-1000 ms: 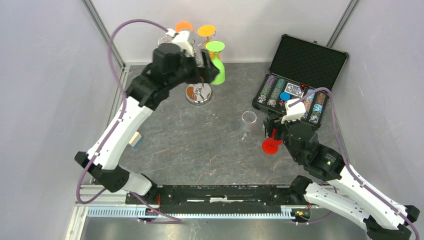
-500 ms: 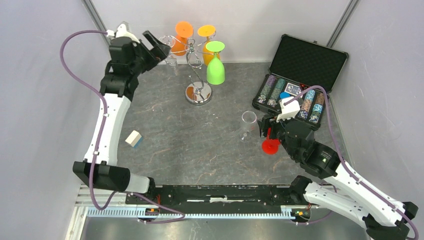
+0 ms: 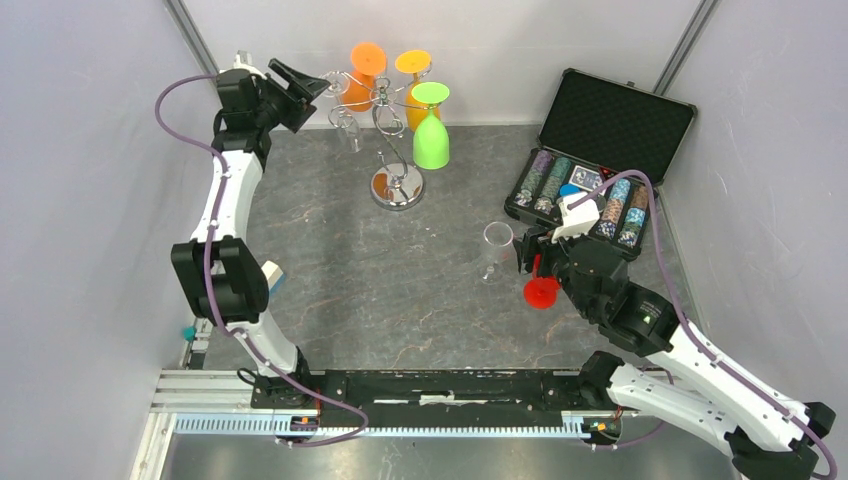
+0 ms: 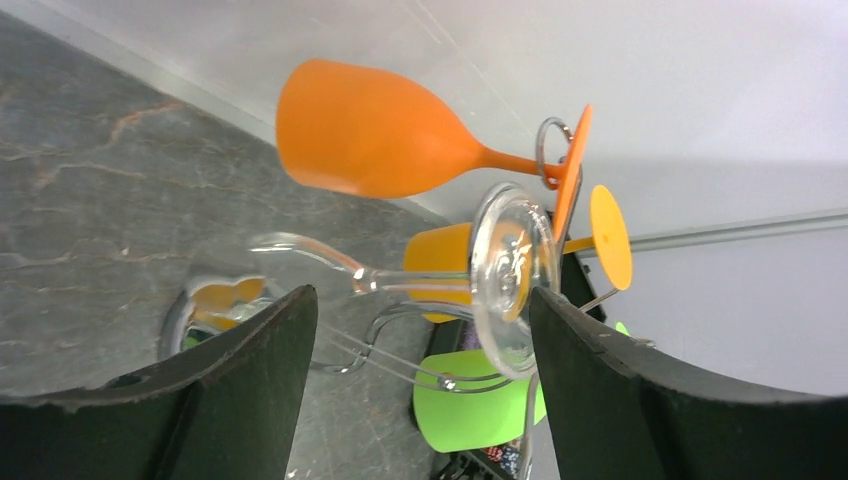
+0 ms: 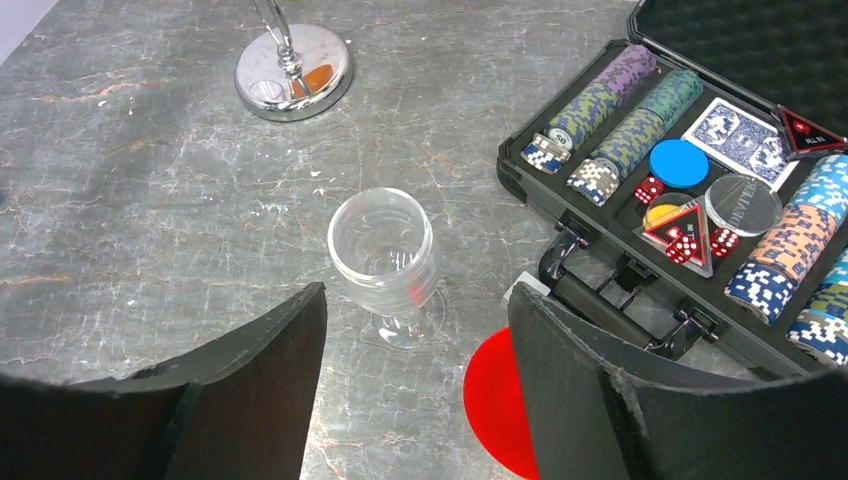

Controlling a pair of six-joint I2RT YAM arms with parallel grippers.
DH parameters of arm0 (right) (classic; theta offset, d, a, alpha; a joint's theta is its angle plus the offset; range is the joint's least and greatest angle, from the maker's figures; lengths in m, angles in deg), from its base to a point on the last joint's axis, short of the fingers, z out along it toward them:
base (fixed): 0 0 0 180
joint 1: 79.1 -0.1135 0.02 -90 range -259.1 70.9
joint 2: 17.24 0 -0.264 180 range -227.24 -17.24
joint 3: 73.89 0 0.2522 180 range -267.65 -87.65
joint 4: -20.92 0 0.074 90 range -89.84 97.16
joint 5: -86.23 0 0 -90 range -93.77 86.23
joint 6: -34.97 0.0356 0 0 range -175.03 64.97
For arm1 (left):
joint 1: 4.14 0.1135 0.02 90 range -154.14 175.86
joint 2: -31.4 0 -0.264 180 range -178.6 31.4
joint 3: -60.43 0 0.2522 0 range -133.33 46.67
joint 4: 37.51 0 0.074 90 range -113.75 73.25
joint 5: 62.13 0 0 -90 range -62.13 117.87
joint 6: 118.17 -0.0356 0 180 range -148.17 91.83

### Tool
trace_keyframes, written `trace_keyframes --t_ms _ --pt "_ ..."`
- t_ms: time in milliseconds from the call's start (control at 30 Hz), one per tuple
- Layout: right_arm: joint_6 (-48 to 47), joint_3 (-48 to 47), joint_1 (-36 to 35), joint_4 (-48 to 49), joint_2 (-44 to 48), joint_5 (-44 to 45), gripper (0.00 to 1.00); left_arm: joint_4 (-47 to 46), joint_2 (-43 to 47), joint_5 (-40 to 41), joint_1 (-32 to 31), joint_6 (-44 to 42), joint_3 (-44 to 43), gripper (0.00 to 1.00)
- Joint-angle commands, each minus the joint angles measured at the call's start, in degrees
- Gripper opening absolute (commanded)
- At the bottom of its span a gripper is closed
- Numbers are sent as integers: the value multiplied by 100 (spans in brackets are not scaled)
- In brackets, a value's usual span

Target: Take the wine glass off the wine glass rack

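left gripper [image 4: 422, 305] has its jaws apart, one finger either side of the clear wine glass [image 4: 500, 270], not touching it as far as i can see. glass hangs upside down by its foot from a scroll arm of the wine glass rack [image 3: 397, 187]. i'd pinch the stem gently, then slide the foot out along the arm, not yank down. orange glass [image 4: 370, 130] hangs just behind, so go easy.

Rack [image 3: 397, 190] at rear, case [image 3: 617, 118] right, standing glass [image 3: 497, 243] seemingly between.
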Motion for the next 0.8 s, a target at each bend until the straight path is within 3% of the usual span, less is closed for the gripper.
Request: trace_keyframes --t_ms 0,100,200,500,767 --pt "61 -9 -11 166 -4 -28 72 -950 -85 -543 51 504 -182 82" --pt "87 40 -10 177 -3 -56 72 -1006 -219 -597 61 663 -210 80" --pt "117 73 -12 201 -4 -71 72 -1004 -335 -618 69 821 -256 72" --pt "125 139 -10 246 -22 -80 71 -852 -315 -642 70 1000 -225 34" --pt "117 194 -9 305 -18 -62 71 -724 -246 -731 70 1036 -334 19"
